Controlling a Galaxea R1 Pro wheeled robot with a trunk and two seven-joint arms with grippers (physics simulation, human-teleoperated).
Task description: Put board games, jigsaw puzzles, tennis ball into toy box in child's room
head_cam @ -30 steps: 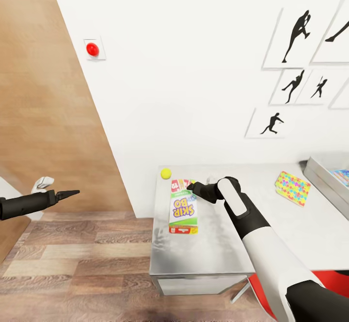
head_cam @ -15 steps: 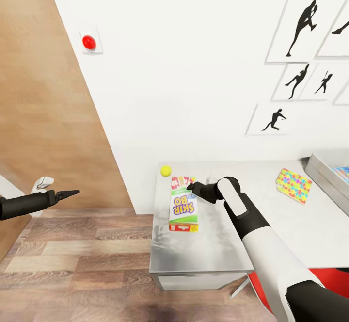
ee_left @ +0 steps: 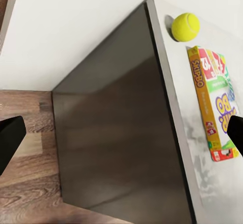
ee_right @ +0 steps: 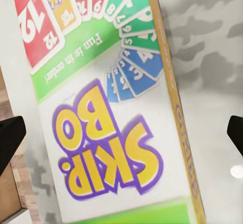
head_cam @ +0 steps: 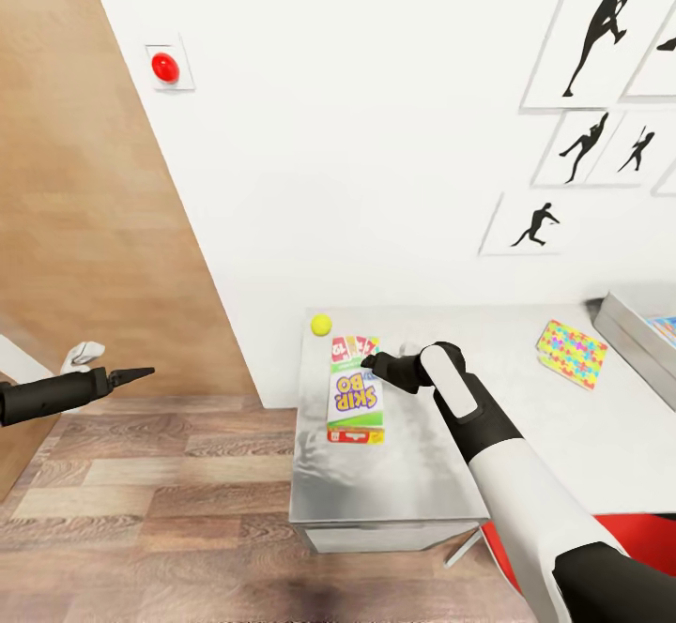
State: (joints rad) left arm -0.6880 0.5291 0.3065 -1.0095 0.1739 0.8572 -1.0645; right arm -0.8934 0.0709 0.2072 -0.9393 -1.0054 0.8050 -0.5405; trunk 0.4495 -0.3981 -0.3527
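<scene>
Hovering centre frame, right gripper (head_cam: 368, 360), jaws spread, sat above Skip-Bo box (head_cam: 355, 392); judged pre-grasp, descent and closure required. Left gripper (head_cam: 141, 373): jaws open.

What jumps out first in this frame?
The Skip-Bo box lies flat near the table's left edge, with the right claw open just over it. A yellow tennis ball sits at the back corner, and a colourful puzzle lies further right.
</scene>
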